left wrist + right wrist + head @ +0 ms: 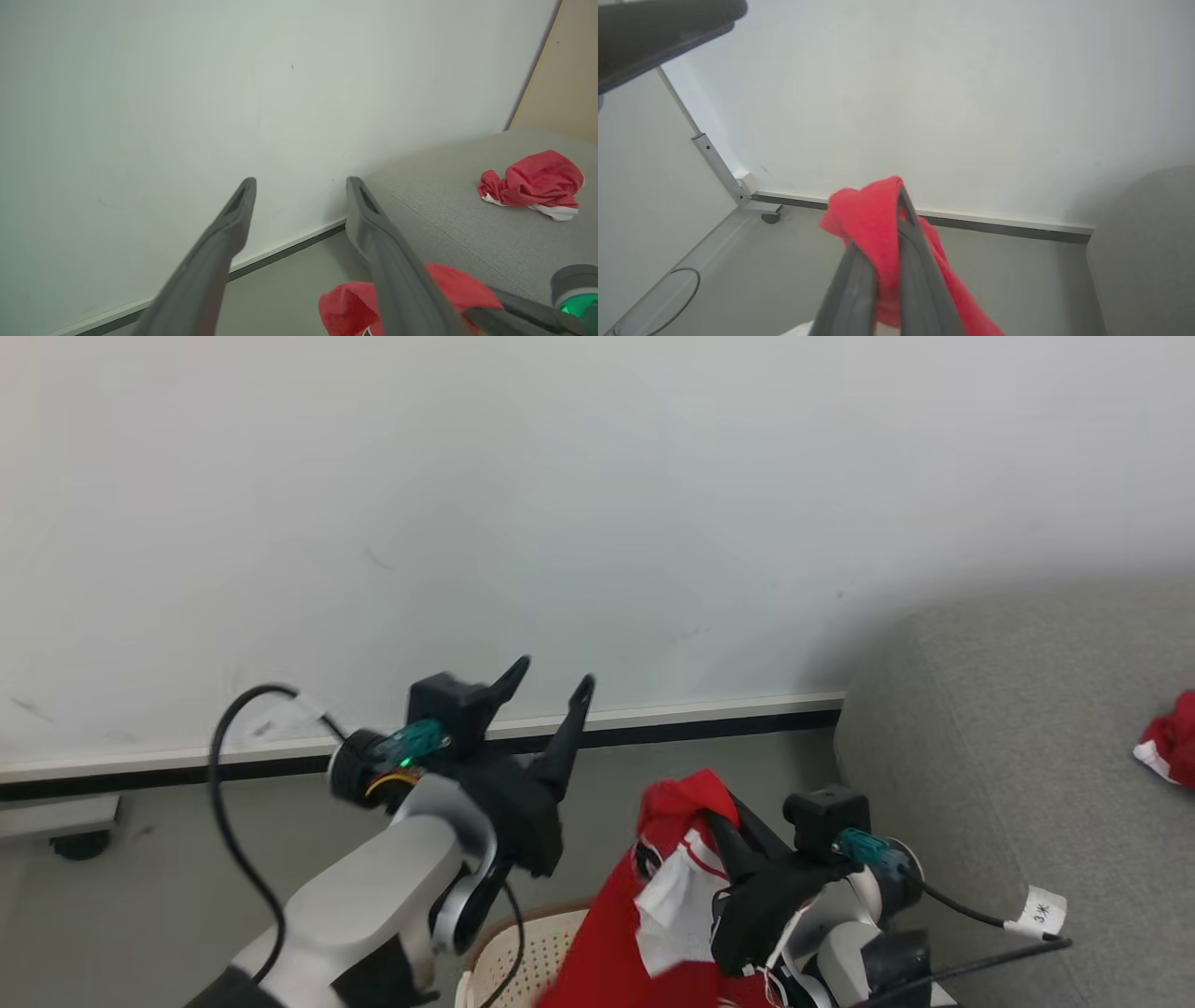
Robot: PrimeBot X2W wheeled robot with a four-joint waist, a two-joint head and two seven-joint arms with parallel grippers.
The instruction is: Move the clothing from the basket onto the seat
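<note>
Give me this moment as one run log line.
left gripper open, empty | right gripper shut on red garment, hanging over basket | second red garment on seat

clothing (607,933): soft red cloth | seat (1027,709): matt grey fabric | basket (537,947): perforated plastic

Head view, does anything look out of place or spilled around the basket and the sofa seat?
Nothing is spilled or damaged. A crumpled red garment lies on the seat, bunched rather than flat. The right gripper is shut on a second red garment, which hangs over the basket. The left gripper is open and empty.
</note>
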